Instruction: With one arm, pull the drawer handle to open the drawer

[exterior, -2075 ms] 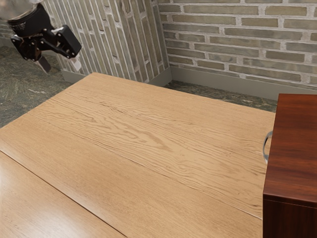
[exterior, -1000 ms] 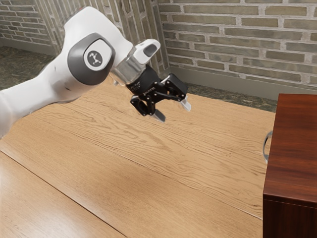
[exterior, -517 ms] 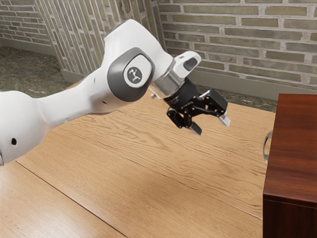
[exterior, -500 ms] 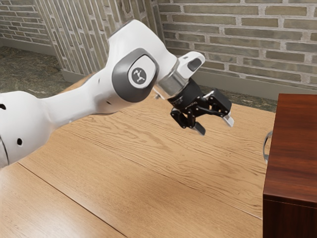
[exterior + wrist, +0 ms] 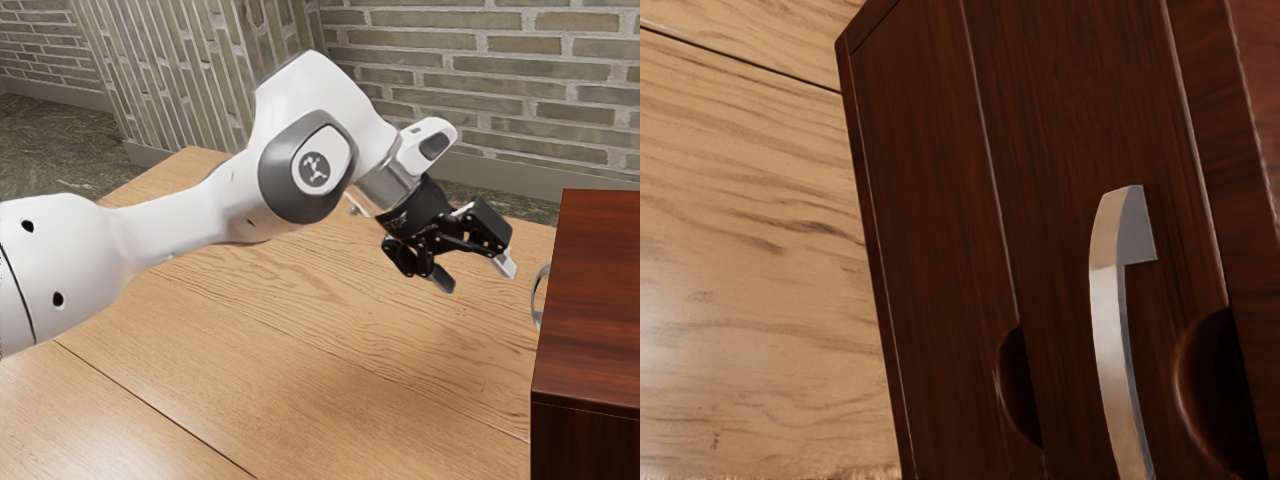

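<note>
A dark red wooden cabinet [image 5: 590, 320] stands on the table at the exterior view's right. Its curved metal drawer handle [image 5: 538, 296] juts from the face turned toward the arm. My black gripper [image 5: 475, 268] hangs above the table a short way off the handle, toward the exterior view's left, with its fingers open and nothing between them. The wrist view looks straight at the drawer front [image 5: 1060, 200] with the silver handle [image 5: 1118, 330] close ahead; the front lies flush in the cabinet.
A light oak table [image 5: 250, 330] runs under the arm, with a seam crossing it. Brick walls [image 5: 480, 70] and a stone floor lie behind. My white arm [image 5: 200, 210] spans the exterior view's left half.
My arm has swept in from the upper left toward the cabinet, carrying the open gripper close to the handle. The cabinet and handle have not moved.
</note>
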You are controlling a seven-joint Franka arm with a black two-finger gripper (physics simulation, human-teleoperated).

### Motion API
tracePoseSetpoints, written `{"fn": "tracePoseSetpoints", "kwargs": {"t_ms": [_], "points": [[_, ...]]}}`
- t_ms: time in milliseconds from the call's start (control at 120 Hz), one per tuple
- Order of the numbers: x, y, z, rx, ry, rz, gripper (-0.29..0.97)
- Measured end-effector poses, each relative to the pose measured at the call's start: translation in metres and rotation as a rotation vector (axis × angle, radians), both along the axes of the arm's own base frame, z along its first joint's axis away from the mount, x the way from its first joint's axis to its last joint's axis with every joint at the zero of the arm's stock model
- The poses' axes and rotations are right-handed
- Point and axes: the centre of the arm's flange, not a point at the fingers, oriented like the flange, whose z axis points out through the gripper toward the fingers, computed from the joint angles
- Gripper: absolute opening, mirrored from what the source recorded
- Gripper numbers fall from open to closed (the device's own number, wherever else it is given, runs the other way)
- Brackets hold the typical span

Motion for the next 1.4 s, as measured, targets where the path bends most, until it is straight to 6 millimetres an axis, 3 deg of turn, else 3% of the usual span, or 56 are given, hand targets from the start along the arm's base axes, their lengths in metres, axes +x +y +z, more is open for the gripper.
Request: {"fn": "tracePoseSetpoints", "kwargs": {"t_ms": [467, 867, 1400], "points": [[0.009, -0.013, -0.010, -0.008, -0.005, -0.010, 0.66], [0.015, -0.018, -0.033, -0.015, 0.017, -0.002, 0.65], [0.015, -0.010, -0.033, -0.026, 0.012, 0.028, 0.42]]}}
